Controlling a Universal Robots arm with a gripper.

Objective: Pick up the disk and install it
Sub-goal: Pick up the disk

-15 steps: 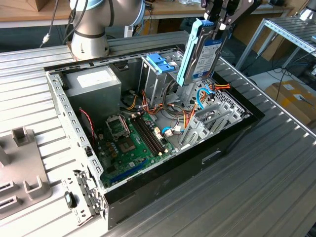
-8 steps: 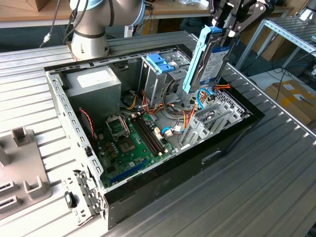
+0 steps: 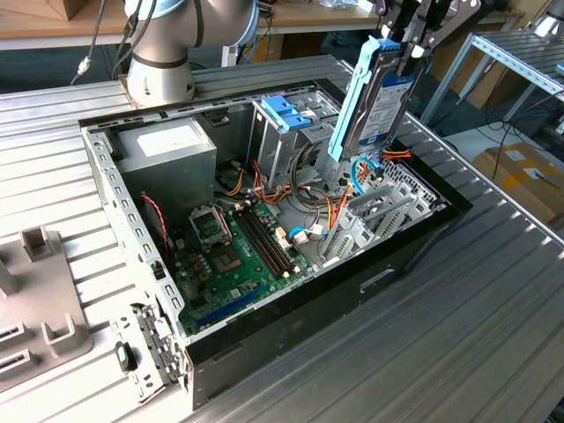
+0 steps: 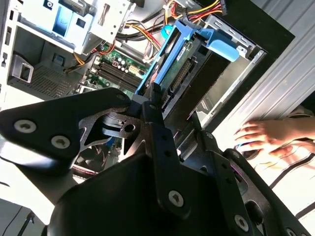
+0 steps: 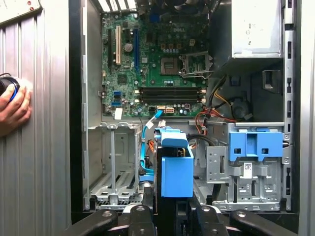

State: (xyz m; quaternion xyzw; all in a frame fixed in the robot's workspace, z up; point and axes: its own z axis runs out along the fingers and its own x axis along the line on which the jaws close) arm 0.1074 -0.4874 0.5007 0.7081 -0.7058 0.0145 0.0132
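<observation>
The disk (image 3: 381, 95), a flat silver-grey drive with a white label in a light blue plastic carrier, hangs upright above the open computer case (image 3: 414, 242), at the exterior view's right. My gripper (image 3: 408, 46) is shut on its upper end. The second wrist view has the gripper (image 4: 174, 105) clamped on the disk (image 4: 179, 66), whose blue carrier points down into the case. Seen from the first wrist view, the disk (image 5: 174, 167) in my gripper (image 5: 170, 199) sits just beside an empty metal drive bay (image 5: 113, 167).
Inside the case lie a green motherboard (image 3: 233, 251), a grey power-supply box (image 3: 167, 145), a metal cage with a blue top (image 3: 286, 110) and loose coloured cables (image 3: 339, 211). A person's hand (image 5: 12, 105) rests on the ribbed table beside the case. Grey fixtures (image 3: 40, 300) stand at the exterior view's left.
</observation>
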